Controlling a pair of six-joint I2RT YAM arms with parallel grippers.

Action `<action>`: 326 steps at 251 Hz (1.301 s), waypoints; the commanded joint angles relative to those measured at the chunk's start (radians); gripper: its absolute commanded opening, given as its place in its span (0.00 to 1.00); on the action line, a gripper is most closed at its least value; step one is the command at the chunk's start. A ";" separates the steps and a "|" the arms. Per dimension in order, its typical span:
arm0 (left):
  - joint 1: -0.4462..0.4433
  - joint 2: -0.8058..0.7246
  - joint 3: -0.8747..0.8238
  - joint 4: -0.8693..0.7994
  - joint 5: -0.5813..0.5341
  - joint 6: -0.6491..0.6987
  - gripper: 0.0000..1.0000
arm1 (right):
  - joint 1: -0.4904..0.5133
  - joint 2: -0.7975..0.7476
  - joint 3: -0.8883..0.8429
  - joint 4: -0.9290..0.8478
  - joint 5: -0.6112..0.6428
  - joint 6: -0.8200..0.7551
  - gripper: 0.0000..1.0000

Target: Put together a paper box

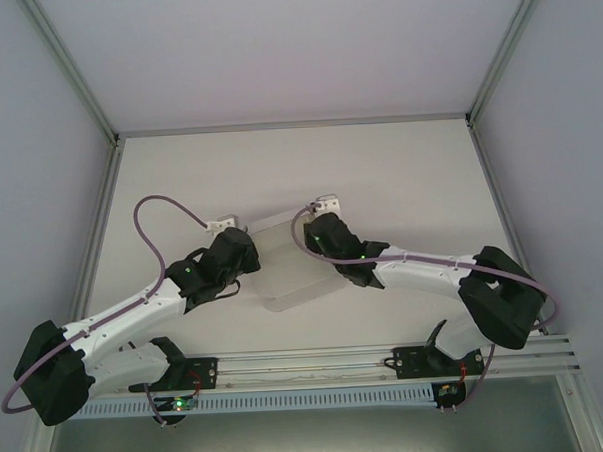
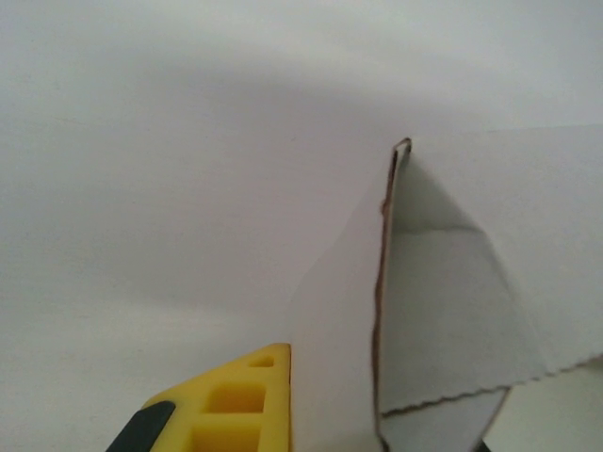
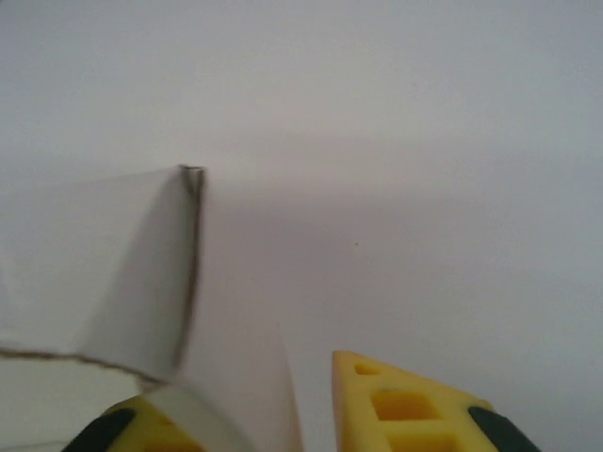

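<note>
The paper box [image 1: 283, 269] of thin white card stands partly folded mid-table between the two arms. My left gripper [image 1: 245, 253] meets its left side and my right gripper [image 1: 319, 235] its upper right corner. In the left wrist view an upright wall of the paper box [image 2: 330, 311] runs between the jaws; one yellow finger [image 2: 236, 400] presses on it, the other is hidden behind the card, and the left gripper [image 2: 372, 405] is shut on that wall. In the right wrist view the right gripper [image 3: 240, 381] stands open, with a thin edge of the paper box [image 3: 283, 395] in the gap.
The white table [image 1: 399, 172] is walled in by pale panels at the left, right and back. A metal rail [image 1: 388, 367] with the arm bases runs along the near edge. Purple cables [image 1: 151, 223] loop above both arms.
</note>
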 commanded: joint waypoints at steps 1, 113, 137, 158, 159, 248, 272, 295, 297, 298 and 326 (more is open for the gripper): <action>0.042 -0.006 -0.032 -0.083 -0.121 -0.026 0.00 | -0.090 -0.052 -0.067 0.008 0.037 -0.043 0.37; 0.043 0.039 -0.013 -0.051 -0.091 0.010 0.00 | -0.069 -0.338 -0.211 0.191 -0.461 -0.170 0.98; 0.041 0.033 -0.016 -0.028 -0.064 0.032 0.00 | -0.074 -0.355 -0.212 0.151 -0.416 -0.186 0.98; 0.042 0.025 -0.019 -0.008 -0.034 0.053 0.00 | -0.079 -0.332 -0.171 0.052 -0.410 -0.216 0.94; 0.043 0.025 -0.019 -0.008 -0.032 0.054 0.00 | -0.080 -0.330 -0.168 0.049 -0.411 -0.216 0.94; 0.041 0.011 -0.042 0.057 0.025 0.149 0.00 | -0.143 -0.148 -0.077 0.016 -0.483 -0.198 0.63; 0.040 0.019 -0.051 0.082 0.029 0.167 0.00 | -0.146 -0.100 -0.058 0.028 -0.483 -0.184 0.52; 0.039 0.020 -0.066 0.119 0.034 0.170 0.00 | -0.145 -0.068 -0.051 0.045 -0.487 -0.169 0.36; 0.039 0.019 -0.066 0.120 0.033 0.169 0.00 | -0.146 -0.066 -0.052 0.045 -0.488 -0.167 0.35; 0.039 0.019 -0.067 0.121 0.032 0.168 0.00 | -0.146 -0.065 -0.052 0.045 -0.488 -0.166 0.35; 0.039 0.009 -0.068 0.133 0.028 0.158 0.00 | -0.144 -0.045 -0.053 0.049 -0.468 -0.153 0.36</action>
